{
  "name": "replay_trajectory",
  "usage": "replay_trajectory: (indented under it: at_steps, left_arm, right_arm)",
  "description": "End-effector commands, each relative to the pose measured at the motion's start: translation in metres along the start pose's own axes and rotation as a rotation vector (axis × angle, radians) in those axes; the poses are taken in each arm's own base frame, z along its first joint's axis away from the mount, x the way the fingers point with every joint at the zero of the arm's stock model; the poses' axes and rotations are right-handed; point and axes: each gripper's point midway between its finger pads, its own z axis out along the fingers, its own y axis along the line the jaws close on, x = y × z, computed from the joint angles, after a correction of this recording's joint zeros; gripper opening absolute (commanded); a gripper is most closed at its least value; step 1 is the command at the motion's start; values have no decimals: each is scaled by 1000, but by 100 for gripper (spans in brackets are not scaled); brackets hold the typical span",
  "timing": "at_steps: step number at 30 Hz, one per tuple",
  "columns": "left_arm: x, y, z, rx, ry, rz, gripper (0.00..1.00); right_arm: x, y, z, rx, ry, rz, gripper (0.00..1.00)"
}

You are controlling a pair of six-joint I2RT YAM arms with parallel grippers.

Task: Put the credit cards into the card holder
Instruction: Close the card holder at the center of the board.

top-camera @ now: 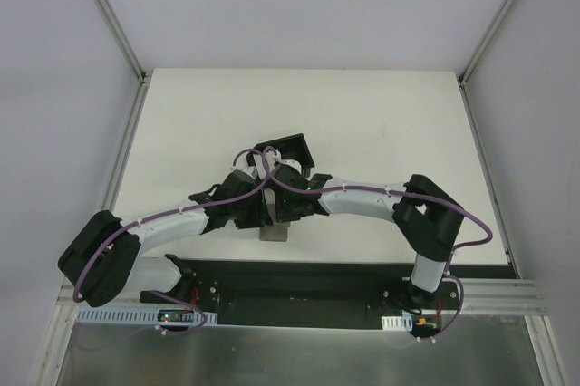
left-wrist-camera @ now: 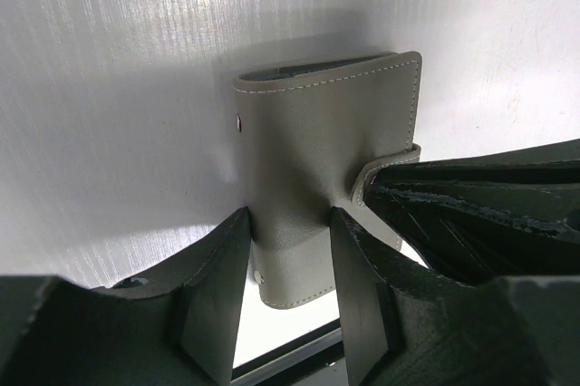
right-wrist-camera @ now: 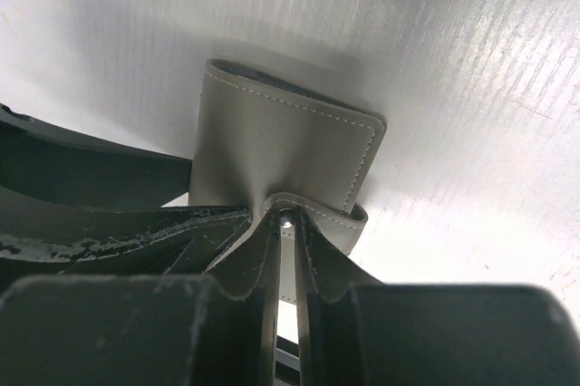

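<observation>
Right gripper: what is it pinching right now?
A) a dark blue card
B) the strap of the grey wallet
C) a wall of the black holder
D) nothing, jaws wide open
B: in the right wrist view the right gripper has its fingers closed together on the strap that loops off the grey wallet.

Your right gripper (right-wrist-camera: 285,223) pinches the narrow grey closing strap (right-wrist-camera: 340,221) of a grey stitched leather wallet (right-wrist-camera: 272,137).
You see its two black fingers (right-wrist-camera: 245,268) nearly together on the strap (which curls round from the wallet's right edge). A black scuffed plastic finger (right-wrist-camera: 100,223) reaches in from the left, against the wallet. Behind lies the white ribbed table surface (right-wrist-camera: 471,87).
</observation>
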Motion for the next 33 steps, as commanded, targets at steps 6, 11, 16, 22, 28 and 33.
replay_trajectory:
  at_steps: [6,11,16,22,28,33]
  left_arm:
    - [33,39,-2,-148,89,-12,41]
    - [33,40,-3,-154,81,-19,42]
    - [33,41,-3,-156,76,-25,42]
    - [33,41,-2,-156,72,-27,42]
    - [33,42,-3,-156,67,-30,42]
    - [34,44,-3,-160,66,-31,42]
  right_arm:
    - [52,-27,18,112,180,-3,9]
    - [55,-36,17,163,185,-5,8]
    - [57,-45,16,221,184,-21,8]
    - [61,-48,17,256,188,-45,8]
    - [67,-55,17,299,203,-69,7]
    - [71,-56,18,315,213,-85,7]
